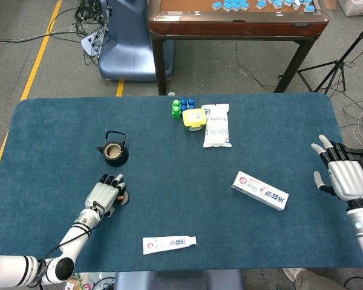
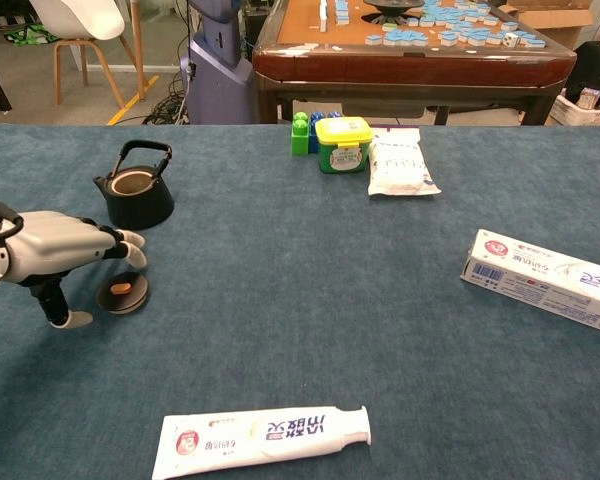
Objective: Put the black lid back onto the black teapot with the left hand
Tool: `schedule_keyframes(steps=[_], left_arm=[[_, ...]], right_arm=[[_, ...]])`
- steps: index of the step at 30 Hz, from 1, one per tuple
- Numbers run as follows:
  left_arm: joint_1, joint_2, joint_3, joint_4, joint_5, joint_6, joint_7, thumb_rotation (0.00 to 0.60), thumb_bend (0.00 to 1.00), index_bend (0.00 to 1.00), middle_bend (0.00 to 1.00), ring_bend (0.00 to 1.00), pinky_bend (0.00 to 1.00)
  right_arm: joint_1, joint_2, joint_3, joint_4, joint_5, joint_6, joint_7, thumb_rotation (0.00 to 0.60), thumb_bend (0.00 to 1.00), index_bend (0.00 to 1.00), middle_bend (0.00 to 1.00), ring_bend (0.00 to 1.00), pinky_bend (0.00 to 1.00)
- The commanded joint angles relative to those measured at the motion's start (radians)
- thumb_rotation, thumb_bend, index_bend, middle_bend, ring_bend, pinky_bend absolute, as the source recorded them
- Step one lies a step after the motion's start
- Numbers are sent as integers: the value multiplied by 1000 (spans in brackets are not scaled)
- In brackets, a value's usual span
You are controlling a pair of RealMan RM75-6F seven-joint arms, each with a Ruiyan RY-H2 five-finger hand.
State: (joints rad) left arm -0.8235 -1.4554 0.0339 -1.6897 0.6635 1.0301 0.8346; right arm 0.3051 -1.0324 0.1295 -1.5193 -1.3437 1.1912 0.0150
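Head view: your left hand (image 1: 104, 194) sits beside the lid (image 1: 123, 197), fingers stretched out, not closed on it; lid lies flat on the table (image 1: 169, 193), near the teapot (image 1: 114, 151) on the side toward you. Teapot upright, mouth open, handle up. Your right hand (image 1: 341, 176) hangs at the table's far-right edge, well apart from the teapot, fingers spread, holding nothing. Toothpaste box (image 1: 259, 190) lies between it & the teapot.

Chest view: left hand (image 2: 55, 252) arches just left of the lid (image 2: 123, 292), fingertips (image 2: 132, 248) past its far side, thumb down at the cloth beside it; can't tell if they touch. Teapot (image 2: 136, 190) just behind the lid, apart. Toothpaste tube (image 2: 263, 438) nearest you.
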Motion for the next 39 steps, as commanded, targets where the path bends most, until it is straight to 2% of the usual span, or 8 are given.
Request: schedule_keyframes(steps=[1, 11, 28, 39], left_arm=[[1, -3, 1, 2, 1, 5, 0, 600, 306, 148, 0, 0, 0], [5, -9, 6, 1, 5, 17, -2, 600, 305, 192, 0, 0, 0], [4, -23, 6, 6, 6, 23, 1, 600, 305, 212, 0, 0, 0], [9, -28, 7, 10, 13, 28, -2, 600, 306, 272, 0, 0, 0]], right_arm=[[1, -1, -1, 0, -2, 0, -1, 600, 515, 117, 0, 0, 0], [-2, -3, -1, 7, -1, 4, 9, 600, 516, 117, 0, 0, 0], [-6, -7, -4, 25, -7, 7, 28, 600, 516, 117, 0, 0, 0], [-7, -7, -4, 29, -10, 10, 33, 600, 516, 117, 0, 0, 0]])
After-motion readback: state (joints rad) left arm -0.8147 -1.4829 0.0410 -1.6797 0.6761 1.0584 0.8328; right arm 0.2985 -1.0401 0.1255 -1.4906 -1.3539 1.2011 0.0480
